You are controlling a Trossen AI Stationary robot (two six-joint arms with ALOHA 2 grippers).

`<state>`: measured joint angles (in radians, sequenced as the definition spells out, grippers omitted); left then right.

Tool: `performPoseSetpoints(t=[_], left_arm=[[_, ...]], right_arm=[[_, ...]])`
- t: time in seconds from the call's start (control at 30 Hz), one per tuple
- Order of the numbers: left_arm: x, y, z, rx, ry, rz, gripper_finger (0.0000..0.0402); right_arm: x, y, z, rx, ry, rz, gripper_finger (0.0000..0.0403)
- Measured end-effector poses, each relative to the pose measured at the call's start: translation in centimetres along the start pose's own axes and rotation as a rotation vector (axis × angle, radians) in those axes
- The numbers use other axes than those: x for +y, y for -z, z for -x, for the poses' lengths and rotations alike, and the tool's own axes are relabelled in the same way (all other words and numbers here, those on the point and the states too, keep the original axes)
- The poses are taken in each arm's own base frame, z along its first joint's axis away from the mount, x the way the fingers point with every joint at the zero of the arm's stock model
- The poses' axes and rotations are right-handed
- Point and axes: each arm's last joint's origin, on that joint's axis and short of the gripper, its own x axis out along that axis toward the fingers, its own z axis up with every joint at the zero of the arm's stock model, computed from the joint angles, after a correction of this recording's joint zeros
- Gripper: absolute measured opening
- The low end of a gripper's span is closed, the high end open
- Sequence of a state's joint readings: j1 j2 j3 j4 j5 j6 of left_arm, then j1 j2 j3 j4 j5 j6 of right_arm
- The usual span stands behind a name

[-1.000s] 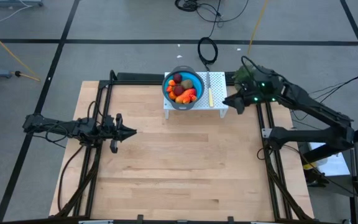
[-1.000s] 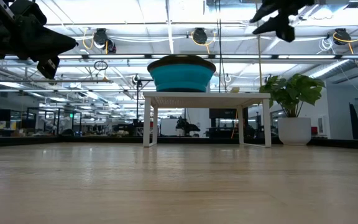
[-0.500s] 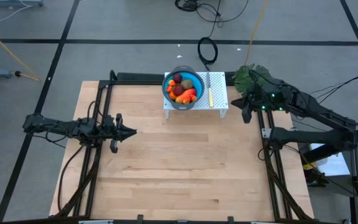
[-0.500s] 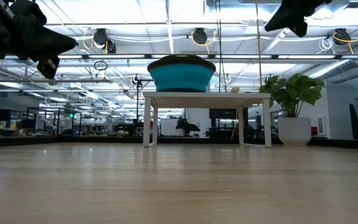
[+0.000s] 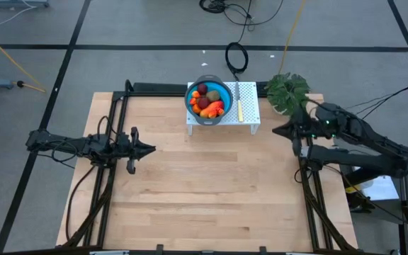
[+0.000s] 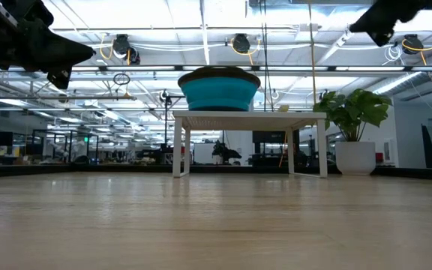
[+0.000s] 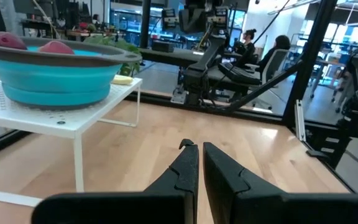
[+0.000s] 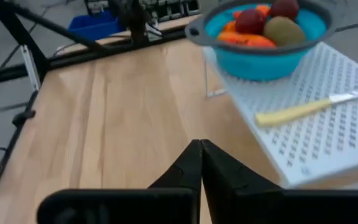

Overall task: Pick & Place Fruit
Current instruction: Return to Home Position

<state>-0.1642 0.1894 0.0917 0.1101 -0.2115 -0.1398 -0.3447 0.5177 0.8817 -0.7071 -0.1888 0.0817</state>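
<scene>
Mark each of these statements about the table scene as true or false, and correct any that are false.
1. The fruit lies in the blue strainer bowl. True.
2. The yellow-handled knife lies on the bare wooden table. False: it lies on the white shelf, beside the bowl.
3. The right gripper holds a piece of fruit. False: it is shut on nothing, off to the right of the shelf.
4. The left gripper hangs over the table's left side, apart from the shelf. True.
</scene>
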Motion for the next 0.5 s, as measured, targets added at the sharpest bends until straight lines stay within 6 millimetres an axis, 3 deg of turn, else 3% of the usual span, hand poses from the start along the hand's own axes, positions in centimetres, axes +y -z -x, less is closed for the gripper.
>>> performPoseSetpoints(t=[0.3,0.5], left_arm=[[0.0,0.1,0.0,0.011,-0.001,-0.01,0.0021],[0.0,0.1,0.0,0.01,0.0,-0.055,0.0021]], right_arm=[[-0.3,3.9,0.0,0.029,0.004,0.016,0.0004],[-0.9,5.2,-1.5,-0.136,0.064,0.096,0.0001]])
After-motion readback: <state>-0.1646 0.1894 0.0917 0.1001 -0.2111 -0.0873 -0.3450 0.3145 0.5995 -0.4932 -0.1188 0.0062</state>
